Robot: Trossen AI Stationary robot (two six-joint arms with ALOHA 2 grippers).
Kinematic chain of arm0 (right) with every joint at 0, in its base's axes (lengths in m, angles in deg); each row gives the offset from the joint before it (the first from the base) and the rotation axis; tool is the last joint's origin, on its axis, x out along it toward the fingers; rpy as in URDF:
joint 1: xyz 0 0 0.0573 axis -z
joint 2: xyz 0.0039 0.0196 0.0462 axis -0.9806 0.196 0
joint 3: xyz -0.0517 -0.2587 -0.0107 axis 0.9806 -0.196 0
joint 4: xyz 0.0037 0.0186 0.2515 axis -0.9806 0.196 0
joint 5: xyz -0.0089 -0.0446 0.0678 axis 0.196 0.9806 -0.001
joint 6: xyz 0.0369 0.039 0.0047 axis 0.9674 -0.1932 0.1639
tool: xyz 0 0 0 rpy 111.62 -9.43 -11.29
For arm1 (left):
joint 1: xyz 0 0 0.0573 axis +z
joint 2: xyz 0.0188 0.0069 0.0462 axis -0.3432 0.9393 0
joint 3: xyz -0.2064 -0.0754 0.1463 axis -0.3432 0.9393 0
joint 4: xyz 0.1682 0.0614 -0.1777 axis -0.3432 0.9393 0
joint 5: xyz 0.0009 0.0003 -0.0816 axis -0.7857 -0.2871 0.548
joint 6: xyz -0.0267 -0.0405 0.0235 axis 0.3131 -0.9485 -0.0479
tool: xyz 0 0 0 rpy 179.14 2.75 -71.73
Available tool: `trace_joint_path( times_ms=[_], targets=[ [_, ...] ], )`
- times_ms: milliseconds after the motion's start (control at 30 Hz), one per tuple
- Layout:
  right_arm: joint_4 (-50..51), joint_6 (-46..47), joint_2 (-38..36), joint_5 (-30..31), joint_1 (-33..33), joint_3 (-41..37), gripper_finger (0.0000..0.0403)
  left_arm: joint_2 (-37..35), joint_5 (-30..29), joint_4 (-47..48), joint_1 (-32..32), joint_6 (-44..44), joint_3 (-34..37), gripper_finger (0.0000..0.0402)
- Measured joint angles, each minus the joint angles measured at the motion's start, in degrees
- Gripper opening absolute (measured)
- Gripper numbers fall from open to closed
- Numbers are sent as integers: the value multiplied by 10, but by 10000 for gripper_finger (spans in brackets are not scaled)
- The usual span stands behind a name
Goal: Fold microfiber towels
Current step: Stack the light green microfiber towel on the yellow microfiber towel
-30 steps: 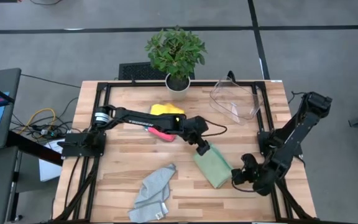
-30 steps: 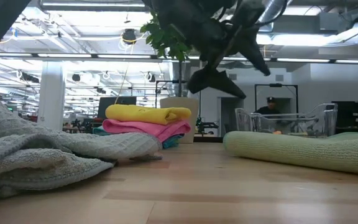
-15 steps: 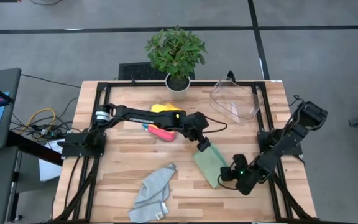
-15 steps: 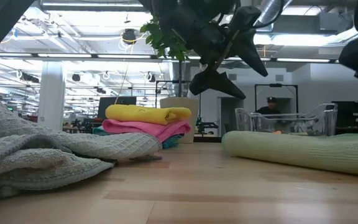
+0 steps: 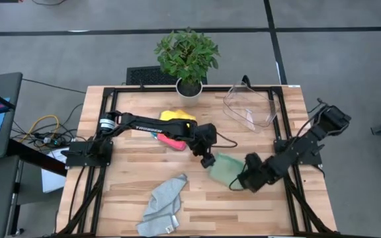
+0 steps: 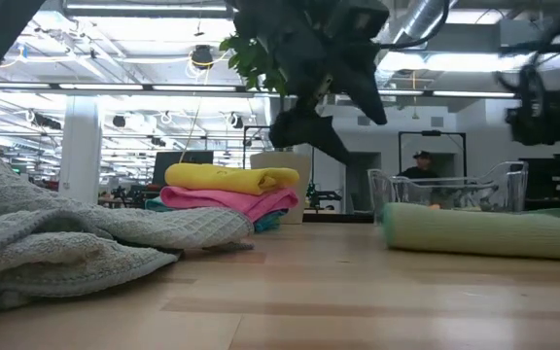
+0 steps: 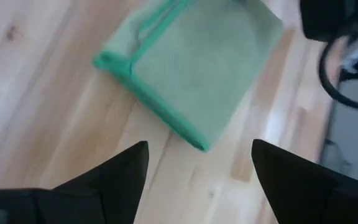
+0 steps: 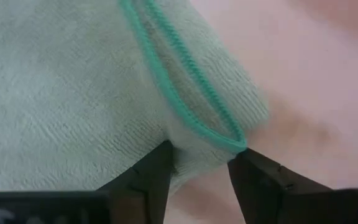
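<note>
At tabletop centre-right: we see the green towel (image 5: 225, 168) lying folded, between both hands.
Towel state: partly folded, teal-stitched edges stacked at one corner; flat on the tabletop (image 5: 131, 168).
Right hand (image 5: 242, 180): low at the towel's near corner; in the right wrist view its fingers (image 8: 148, 177) bracket the hemmed corner (image 8: 197, 124), still part open around the cloth.
Right arm pose: reaches in from the right edge, forearm low, wrist angled toward the towel.
Left hand (image 5: 208, 159): hovers just beside the towel's far corner, fingers spread, holding nothing; left wrist view shows the towel (image 7: 188, 68) ahead, untouched.
Left arm pose: stretched across from the left side, passing over the stack (image 5: 174, 129) of yellow and pink towels.
Risk 1: we judge the right fingers sit on the very corner, so only one layer may lift and the fold could come apart.
Risk 2: hands are near each other; a crossing move could make them bump.
Risk 3: dragging could skew the fold.
Other: grey towel (image 5: 161, 205) crumpled at front; bin (image 5: 250, 109) and plant (image 5: 187, 56) at back.
</note>
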Motion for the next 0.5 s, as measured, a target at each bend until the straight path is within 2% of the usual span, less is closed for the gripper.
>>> trace_joint_path(
  times_ms=[100, 200, 300, 367, 500],
  targets=[
    [14, -139, -12, 2, 45, 1, 174, 0, -46, -11, -16, -14, 0, 279],
    [9, -226, -10, 2, 86, 1, 168, 0, -79, -36, -27, -43, 0, 279],
    [-12, -273, -5, 2, 115, 1, 165, -3, -117, -71, -33, -94, 35, 279],
    [-27, -287, -5, 2, 127, -1, 164, -1, -114, -98, -33, -142, 74, 279],
    [-40, -290, -8, 0, 136, -10, 168, 0, -92, -233, -30, -260, 158, 279]
  ],
)
